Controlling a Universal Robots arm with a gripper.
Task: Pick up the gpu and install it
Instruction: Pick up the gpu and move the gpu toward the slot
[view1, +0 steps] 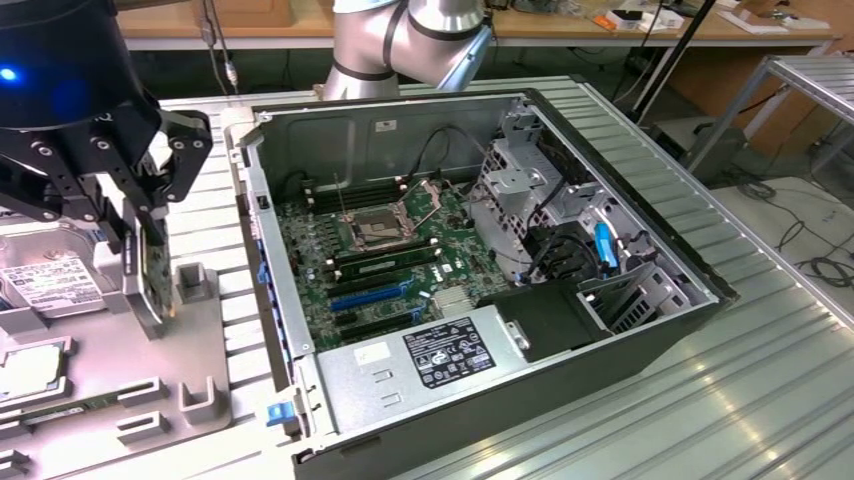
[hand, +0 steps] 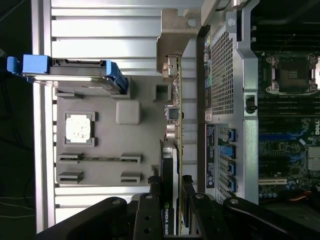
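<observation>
The gpu (view1: 151, 290) stands on edge over the grey holder tray (view1: 200, 340), to the exterior view's left of the open computer case (view1: 667, 270). My gripper (view1: 140, 235) comes down on it from above, one black finger on each face. In the wrist view the gpu (hand: 168, 160) is seen edge-on with its silver bracket (hand: 175, 30) at the far end. The gripper (hand: 171, 184) is shut on the card's near end. Whether the card's lower edge still touches the tray I cannot tell. The motherboard (view1: 387, 250) lies inside the case with blue slots (view1: 367, 295).
On the tray lie a silver hard drive (view1: 47, 280) in a blue carrier (hand: 70, 70), a processor chip (hand: 79, 127) and a memory stick (view1: 67, 410). The case holds a power supply (view1: 427, 360) and a metal drive cage (view1: 521, 190). Its side wall (hand: 220, 75) runs close beside the gpu.
</observation>
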